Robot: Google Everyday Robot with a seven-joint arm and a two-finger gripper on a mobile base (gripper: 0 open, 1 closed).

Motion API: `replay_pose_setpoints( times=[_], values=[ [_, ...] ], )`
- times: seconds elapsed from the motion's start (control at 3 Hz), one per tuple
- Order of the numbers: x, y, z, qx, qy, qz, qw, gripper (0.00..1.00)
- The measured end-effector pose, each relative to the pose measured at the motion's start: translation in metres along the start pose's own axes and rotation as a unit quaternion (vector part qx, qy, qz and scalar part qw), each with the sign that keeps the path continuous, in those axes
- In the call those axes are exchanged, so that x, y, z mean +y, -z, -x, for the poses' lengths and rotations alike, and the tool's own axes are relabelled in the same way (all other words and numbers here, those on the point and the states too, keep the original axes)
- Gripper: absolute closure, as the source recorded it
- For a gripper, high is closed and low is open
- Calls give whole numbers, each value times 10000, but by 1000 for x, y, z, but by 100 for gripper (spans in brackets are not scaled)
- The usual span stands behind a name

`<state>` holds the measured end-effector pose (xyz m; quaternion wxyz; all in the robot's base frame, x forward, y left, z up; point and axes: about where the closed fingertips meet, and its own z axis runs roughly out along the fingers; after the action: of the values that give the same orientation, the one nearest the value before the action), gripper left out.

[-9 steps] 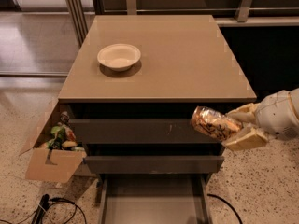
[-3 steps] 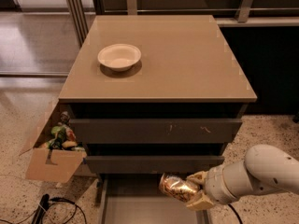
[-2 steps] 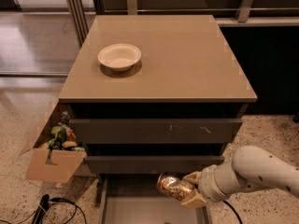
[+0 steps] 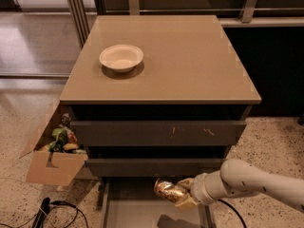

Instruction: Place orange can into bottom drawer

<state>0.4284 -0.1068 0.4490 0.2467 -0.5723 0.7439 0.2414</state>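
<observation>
low in the cabinet (image 4: 180, 65), bottom drawer (image 4: 133, 209) sits open (box (image 4: 51, 169) alongside holds clutter); claw (image 4: 183, 194) grips orange can (image 4: 166, 189) above it.

soft shadow (image 4: 176, 221) under hand (image 4: 183, 193) over drawer (image 4: 133, 209)

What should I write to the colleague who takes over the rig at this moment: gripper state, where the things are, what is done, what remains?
Gripper: shut on the orange can, low in front of the cabinet, reaching in from the right.
Orange can: held on its side above the floor of the bottom drawer, not resting on it.
Bottom drawer: pulled out.
Done: can picked up and brought over the drawer.
Left: lower, release, withdraw.
White bowl: on the cabinet top, not involved.
</observation>
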Motion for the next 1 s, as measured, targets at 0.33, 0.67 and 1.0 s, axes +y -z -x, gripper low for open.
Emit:
replay_pose_setpoints(
  times=[0.33,0.67,1.0],
  values=[
    [0,-1,0,0,3,7,10000,100],
    [10,-30,-13,-49,-35,157,9999,100],
    [17,-72,-41,-216,-103,209,9995,100]
  ],
)
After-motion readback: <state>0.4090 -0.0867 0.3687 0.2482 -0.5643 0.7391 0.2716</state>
